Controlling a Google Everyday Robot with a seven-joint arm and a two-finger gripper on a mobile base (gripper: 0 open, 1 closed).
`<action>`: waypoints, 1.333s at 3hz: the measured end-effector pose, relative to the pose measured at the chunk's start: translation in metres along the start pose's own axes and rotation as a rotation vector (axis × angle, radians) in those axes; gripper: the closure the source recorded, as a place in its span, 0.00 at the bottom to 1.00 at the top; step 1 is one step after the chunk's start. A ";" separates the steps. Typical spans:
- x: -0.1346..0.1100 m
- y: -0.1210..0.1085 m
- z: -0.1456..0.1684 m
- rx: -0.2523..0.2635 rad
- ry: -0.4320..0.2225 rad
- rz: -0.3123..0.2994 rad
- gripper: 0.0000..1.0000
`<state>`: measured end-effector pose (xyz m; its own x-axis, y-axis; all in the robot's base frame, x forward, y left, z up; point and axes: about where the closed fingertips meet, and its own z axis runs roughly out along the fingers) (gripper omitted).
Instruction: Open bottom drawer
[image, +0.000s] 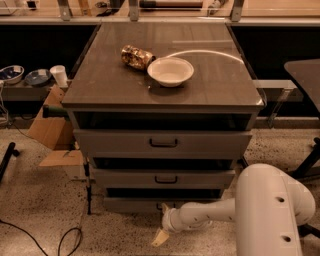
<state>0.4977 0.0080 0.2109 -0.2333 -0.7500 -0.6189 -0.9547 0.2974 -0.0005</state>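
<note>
The bottom drawer (132, 204) is the lowest, narrowest grey front of the cabinet, just above the floor. Its small black handle (161, 206) is partly hidden by my arm. My gripper (162, 227) sits at the end of the white arm, directly in front of and slightly below that handle, close to the drawer front. The drawer front stands about level with the cabinet frame. The mid-width drawer (162, 178) and the widest top drawer (162, 143) are above it, both with black handles.
A white bowl (170, 71) and a can on its side lie on the cabinet top. Cardboard box (52, 132) stands at the left, a black cable (70, 240) lies on the speckled floor. My white arm housing (270, 215) fills the lower right.
</note>
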 end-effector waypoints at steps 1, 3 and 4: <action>0.007 -0.014 -0.004 0.054 0.066 0.043 0.00; 0.009 -0.052 -0.051 0.199 0.150 0.078 0.00; 0.011 -0.059 -0.049 0.202 0.167 0.088 0.00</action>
<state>0.5426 -0.0463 0.2426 -0.3574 -0.7981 -0.4851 -0.8769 0.4655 -0.1197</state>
